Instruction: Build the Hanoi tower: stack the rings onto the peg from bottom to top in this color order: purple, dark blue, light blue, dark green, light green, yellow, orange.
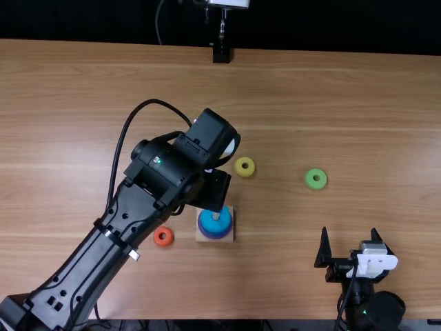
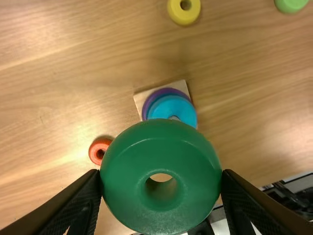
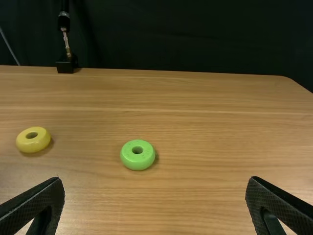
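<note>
Near the orange ring (image 1: 170, 238) and yellow ring (image 1: 244, 174), the left gripper (image 1: 215, 187) clamps the dark green ring (image 2: 198, 161), the right gripper (image 1: 350, 232) spread by the table's (image 1: 275, 283) near edge.

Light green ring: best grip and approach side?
From straight above, probably, right pincer across opposite sides of the light green ring, on its rounded outer wall. It lies flat, hole up, that wall exposed all round; the hole should stay free for the peg.

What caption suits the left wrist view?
Dark green ring held between the left jaws, light blue ring on the peg beyond; orange ring and yellow ring loose.
</note>
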You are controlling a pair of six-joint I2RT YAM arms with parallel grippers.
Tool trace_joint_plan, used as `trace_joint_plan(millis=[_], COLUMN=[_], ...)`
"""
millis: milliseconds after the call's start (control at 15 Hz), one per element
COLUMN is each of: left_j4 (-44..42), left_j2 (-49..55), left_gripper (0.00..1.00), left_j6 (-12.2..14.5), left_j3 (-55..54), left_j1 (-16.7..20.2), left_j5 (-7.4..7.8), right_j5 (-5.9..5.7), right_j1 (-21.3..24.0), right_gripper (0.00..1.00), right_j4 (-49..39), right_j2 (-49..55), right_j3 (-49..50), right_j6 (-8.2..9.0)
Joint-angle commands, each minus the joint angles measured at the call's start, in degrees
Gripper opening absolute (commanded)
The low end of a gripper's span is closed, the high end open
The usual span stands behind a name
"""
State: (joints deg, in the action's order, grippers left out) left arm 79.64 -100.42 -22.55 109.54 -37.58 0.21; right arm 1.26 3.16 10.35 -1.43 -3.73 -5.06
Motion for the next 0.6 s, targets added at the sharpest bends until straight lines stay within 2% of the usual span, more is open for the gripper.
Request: trace_joint_plan(millis=[0,133,333,533], left_j4=[0.1,0.0,0.0,0.0], left_j2=[1.5,1.3,0.9,0.4], left_gripper=[0.00,0.00,0.00,0.00], left_j6=[-1.3,-1.4,-3.4,-3.4], left_j3=[1.5,1.3,1.2,1.1], left_j1=[-1.3,-2.3,-3.0,-3.5], left_j5=[-0.21,-0.21,-0.10,-0.10], right_j5=[-0.52,-0.52,-0.52,-0.52], right_j1=[0.4,0.4,0.4,0.4], right_gripper=[1.00,1.00,1.00,1.00], right_j4=[0.3,0.3,0.2,0.3], right_j2=[0.7,0.7,0.6,0.7], right_j3=[1.7,1.6,1.7,1.7], right_j6=[-0.11,-0.11,-0.11,-0.11])
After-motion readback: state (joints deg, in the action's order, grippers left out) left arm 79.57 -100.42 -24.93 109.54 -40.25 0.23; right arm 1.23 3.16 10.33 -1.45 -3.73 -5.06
